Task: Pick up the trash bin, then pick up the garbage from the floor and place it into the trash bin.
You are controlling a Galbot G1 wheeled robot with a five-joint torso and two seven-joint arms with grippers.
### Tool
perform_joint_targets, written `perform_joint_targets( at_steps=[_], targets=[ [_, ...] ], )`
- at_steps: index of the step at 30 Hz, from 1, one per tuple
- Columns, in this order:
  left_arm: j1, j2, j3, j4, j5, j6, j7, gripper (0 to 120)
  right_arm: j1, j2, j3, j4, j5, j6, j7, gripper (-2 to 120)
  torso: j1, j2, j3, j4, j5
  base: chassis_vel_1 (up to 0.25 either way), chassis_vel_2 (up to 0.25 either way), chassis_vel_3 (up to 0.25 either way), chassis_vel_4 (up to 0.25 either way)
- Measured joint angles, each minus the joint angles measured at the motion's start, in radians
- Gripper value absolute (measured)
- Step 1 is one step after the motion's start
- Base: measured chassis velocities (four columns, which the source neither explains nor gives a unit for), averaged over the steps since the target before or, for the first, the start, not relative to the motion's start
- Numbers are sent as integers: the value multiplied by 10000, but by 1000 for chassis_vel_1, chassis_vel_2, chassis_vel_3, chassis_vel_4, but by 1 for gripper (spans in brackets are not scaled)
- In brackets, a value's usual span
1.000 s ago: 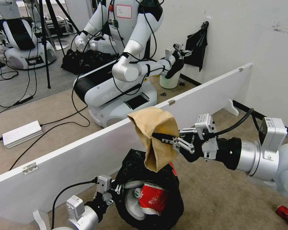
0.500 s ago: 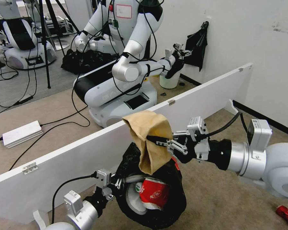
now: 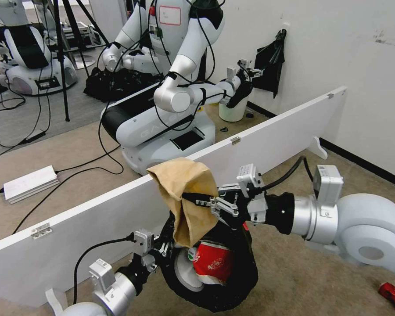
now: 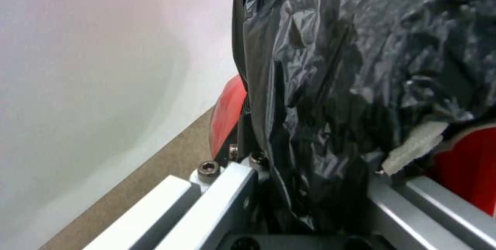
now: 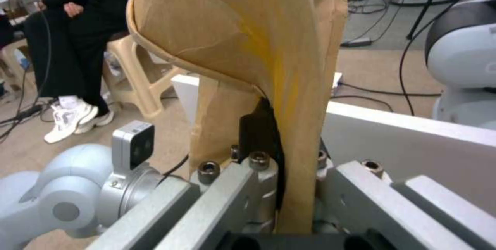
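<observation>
The trash bin (image 3: 237, 281), lined with a crinkly black bag, hangs tilted above the carpet in the head view. My left gripper (image 3: 161, 253) is shut on its rim at the bin's left side. The left wrist view shows the black liner (image 4: 362, 68) and the red bin body (image 4: 227, 114) clamped in that gripper (image 4: 305, 195). A red-white paper cup (image 3: 213, 262) lies inside the bin. My right gripper (image 3: 196, 199) is shut on a tan paper bag (image 3: 182, 188), which hangs just above the bin's mouth. The bag (image 5: 243, 48) is pinched in that gripper (image 5: 284, 164). A red can (image 3: 393, 295) lies on the floor at the lower right.
A long white partition board (image 3: 96, 210) stands right behind the bin. Beyond it are another white robot (image 3: 171, 96), a white bin (image 3: 231, 110), cables and a white box (image 3: 30, 182). The wall (image 3: 360, 66) closes the right side. Open carpet lies to the bin's right.
My right gripper has carried the paper bag leftward and slightly down, keeping it over the bin's mouth. The left gripper keeps its hold on the bin, which shifted a little.
</observation>
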Motion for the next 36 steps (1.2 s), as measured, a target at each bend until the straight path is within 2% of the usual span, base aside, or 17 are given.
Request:
perform_joint_targets(
  at_steps=[17, 36],
  targets=[
    [-122, 189, -81, -227, -393, 207, 0, 0, -63, 168, -526, -540, -180, -74, 12, 0, 0, 2, 0, 0, 0, 0, 0, 0, 0],
    [-230, 740, -378, -490, -1263, 555, -182, 0, -98, 304, -1105, -1274, -675, -68, -52, 0, 0, 2, 0, 0, 0, 0, 0, 0, 0]
  ],
)
